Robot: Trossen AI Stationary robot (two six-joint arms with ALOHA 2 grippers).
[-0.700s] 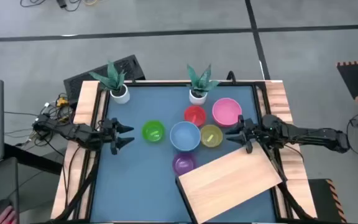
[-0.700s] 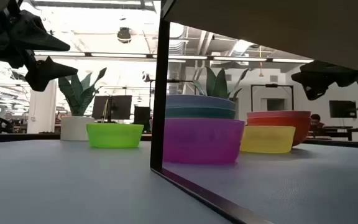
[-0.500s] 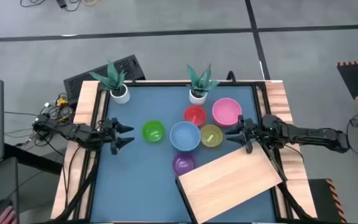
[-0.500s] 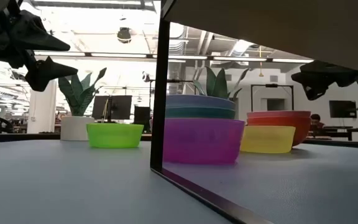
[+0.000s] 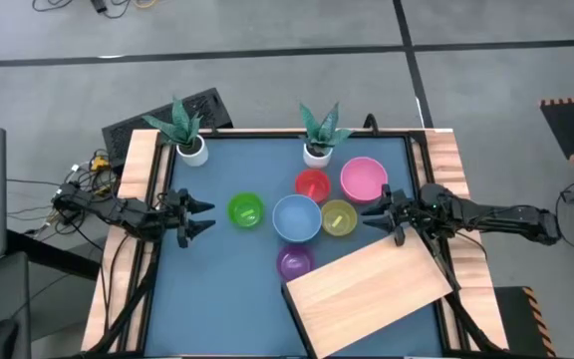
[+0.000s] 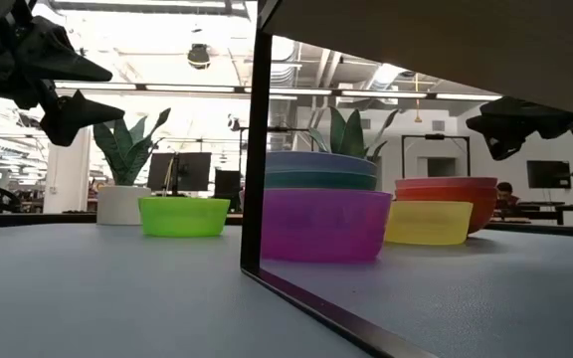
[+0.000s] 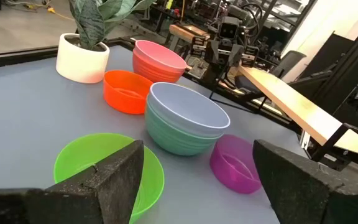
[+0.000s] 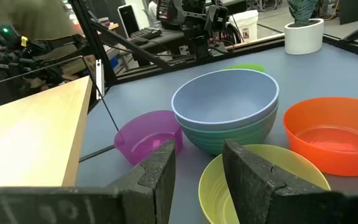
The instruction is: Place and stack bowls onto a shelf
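Diagonally, shelf (image 5: 372,294) long axis rising toward right claw (image 5: 375,214), both claws apart.

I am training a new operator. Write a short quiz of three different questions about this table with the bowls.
1. True or false: the light blue bowl sits nested in a dark green bowl.
2. Which bowl lies nearest the left gripper? A) pink bowl B) lime green bowl C) purple bowl
3. Fill in: the shelf holds ____ bowls.

Key: 1 true. 2 B. 3 no.
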